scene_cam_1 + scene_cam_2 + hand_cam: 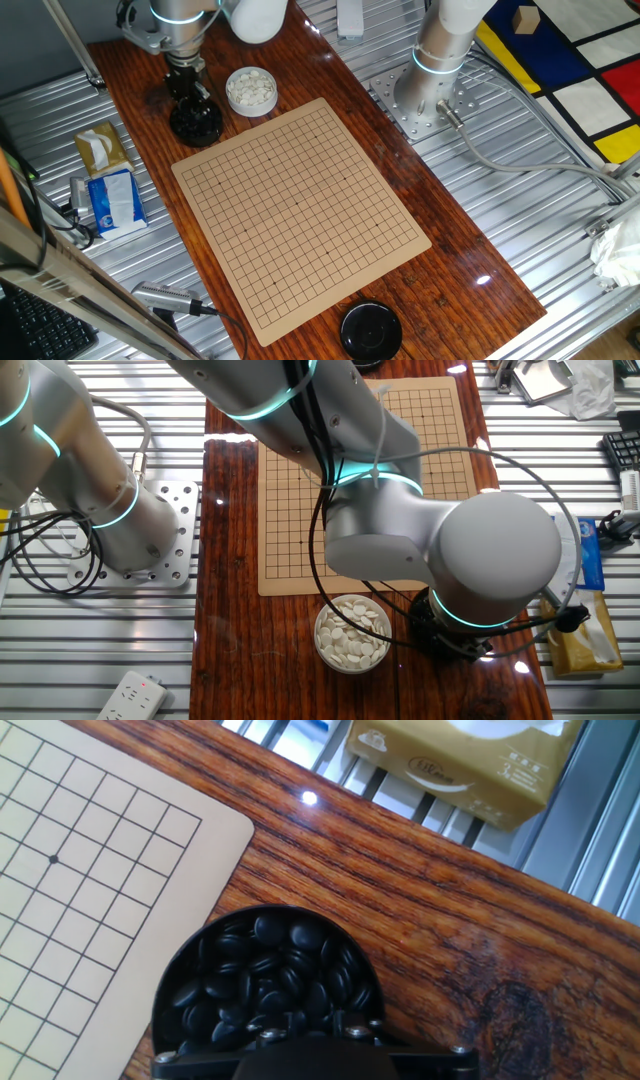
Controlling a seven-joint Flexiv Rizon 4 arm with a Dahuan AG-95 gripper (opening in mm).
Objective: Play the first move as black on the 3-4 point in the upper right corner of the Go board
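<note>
A Flexiv arm leans over a wooden table (pixel 470 250) whose middle is taken by an empty Go board (pixel 300 210), not a stone yet on its grid. At the board's eleven o'clock in one fixed view sits a bowl of black stones (pixel 196 124), with a bowl of white stones (pixel 250 90) just beside it toward twelve; both stand off the board's edge, presumably so either colour is within reach without crowding the lines. The gripper (pixel 189 88) hangs directly above the black bowl, evidently there to draw the opening stone. The hand view looks straight down into the heap of glossy black stones (pixel 265 975), the board's rounded corner at twelve o'clock. The jaws are parted, about a third open. The black stone to be played is judged to lie still among the others in that bowl, and the 3-4 point remains bare.
</note>
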